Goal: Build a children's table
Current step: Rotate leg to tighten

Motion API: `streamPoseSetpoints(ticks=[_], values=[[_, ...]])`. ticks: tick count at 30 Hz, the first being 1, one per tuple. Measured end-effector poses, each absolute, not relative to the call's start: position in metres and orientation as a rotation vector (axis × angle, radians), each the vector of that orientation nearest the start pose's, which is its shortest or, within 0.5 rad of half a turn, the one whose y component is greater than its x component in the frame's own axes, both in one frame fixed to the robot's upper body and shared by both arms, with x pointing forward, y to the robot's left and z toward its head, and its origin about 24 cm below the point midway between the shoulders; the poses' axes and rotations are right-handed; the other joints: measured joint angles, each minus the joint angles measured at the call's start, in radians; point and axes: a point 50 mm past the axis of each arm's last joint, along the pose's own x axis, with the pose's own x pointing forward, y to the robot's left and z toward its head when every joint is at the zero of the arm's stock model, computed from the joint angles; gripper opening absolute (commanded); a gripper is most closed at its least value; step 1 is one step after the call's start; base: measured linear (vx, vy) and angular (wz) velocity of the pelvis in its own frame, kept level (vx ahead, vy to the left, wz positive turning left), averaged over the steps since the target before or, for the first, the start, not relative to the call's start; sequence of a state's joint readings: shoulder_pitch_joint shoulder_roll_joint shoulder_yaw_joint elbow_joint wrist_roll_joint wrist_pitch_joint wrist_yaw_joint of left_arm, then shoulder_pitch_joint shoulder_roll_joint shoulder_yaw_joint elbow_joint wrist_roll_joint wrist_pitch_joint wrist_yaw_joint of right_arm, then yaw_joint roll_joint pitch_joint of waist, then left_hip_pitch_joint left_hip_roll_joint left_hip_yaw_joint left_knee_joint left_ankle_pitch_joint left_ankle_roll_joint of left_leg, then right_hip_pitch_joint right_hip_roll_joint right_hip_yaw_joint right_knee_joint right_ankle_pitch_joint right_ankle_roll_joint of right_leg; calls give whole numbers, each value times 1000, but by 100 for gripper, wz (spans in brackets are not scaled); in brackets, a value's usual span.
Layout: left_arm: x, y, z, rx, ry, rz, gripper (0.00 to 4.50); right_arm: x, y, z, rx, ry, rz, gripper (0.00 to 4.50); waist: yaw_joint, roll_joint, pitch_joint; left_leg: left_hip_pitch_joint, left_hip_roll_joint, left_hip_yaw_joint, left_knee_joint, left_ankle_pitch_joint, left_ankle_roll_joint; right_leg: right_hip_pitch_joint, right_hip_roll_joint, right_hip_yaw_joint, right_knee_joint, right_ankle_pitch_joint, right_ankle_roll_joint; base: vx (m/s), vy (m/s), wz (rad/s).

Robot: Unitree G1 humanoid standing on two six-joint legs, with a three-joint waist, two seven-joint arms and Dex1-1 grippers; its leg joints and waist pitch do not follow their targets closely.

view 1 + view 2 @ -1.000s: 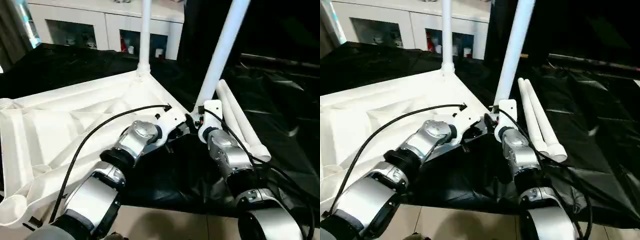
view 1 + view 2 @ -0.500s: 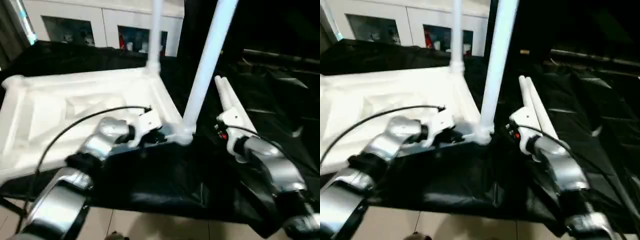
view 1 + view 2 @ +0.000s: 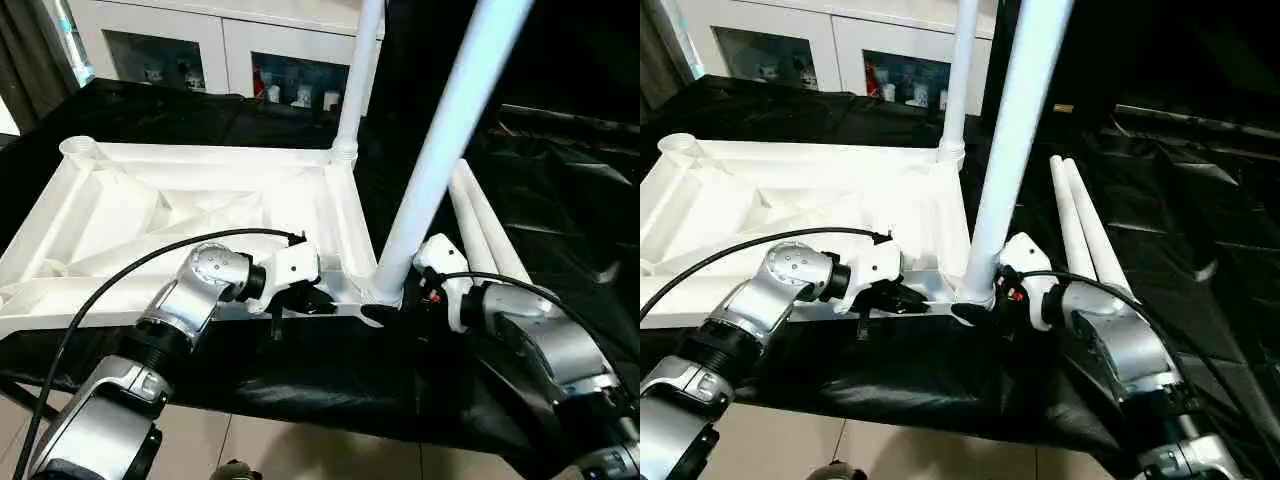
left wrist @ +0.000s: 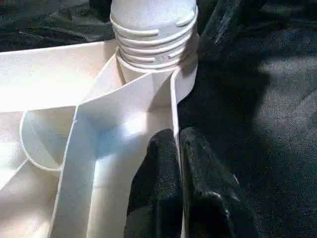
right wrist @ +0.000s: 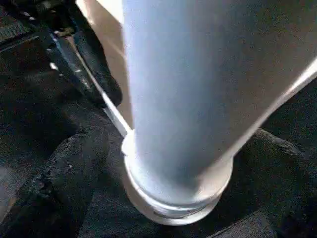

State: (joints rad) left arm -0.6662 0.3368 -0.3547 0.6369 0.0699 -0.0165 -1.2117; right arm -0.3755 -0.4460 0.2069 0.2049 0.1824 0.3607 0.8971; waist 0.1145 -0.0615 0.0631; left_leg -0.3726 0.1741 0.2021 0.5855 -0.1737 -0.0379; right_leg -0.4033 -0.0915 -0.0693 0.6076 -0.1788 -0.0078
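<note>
You have the white tabletop [image 3: 180, 215] lying underside up on the black-draped work table [image 3: 560, 200], its ribs and round corner sockets facing you. Two legs already stand in it: the near leg [image 3: 440, 150] rises steeply from the corner socket closest to your right arm, and the far leg [image 3: 358, 80] stands upright in the corner behind it. Two more legs [image 3: 485, 235] lie side by side on the black cloth just to the right of the tabletop, touching each other along their length. Your left gripper [image 4: 178, 183] is pinched onto the thin near edge wall of the tabletop, one black finger on each side of that wall, just beside the near leg's ribbed base. Your right gripper [image 5: 163, 163] sits at the foot of the near leg with its black fingers [image 5: 64, 173] spread to either side of the tube, low by the socket; from the wrist view you cannot tell whether they actually press on it or merely flank it. A white cabinet [image 3: 200, 50] with glass doors stands behind the work table.
</note>
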Motion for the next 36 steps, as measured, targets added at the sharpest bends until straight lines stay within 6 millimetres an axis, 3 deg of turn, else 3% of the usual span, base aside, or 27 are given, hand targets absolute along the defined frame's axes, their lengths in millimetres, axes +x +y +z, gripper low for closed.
streamPoseSetpoints(ticks=[3,18,25,29,36], values=[[323,110,62,548,369,-1428,0,295,-154,61,-215,382,1006,421,-1,0,0,0,0,0,0,0,0,0,0,0,0,0,0,0,0,0],[323,113,62,548,383,-1419,0,296,-153,56,-181,388,1010,283,-1,0,0,1,0,0,1,0,0,0,0,0,2,0,0,0,0,0],[323,114,62,545,389,-1411,0,297,-148,53,-140,379,989,277,-5,-1,-1,2,0,0,2,0,0,0,0,0,3,0,0,0,0,0],[333,107,60,546,393,-1290,0,307,-142,44,-46,355,820,276,-6,-3,-2,5,0,0,3,1,-1,3,0,0,4,0,0,0,0,0],[355,63,55,486,435,-997,0,345,-117,38,84,352,320,276,-26,-7,-3,5,-1,-1,6,1,-2,3,-1,0,2,0,0,0,0,0]])
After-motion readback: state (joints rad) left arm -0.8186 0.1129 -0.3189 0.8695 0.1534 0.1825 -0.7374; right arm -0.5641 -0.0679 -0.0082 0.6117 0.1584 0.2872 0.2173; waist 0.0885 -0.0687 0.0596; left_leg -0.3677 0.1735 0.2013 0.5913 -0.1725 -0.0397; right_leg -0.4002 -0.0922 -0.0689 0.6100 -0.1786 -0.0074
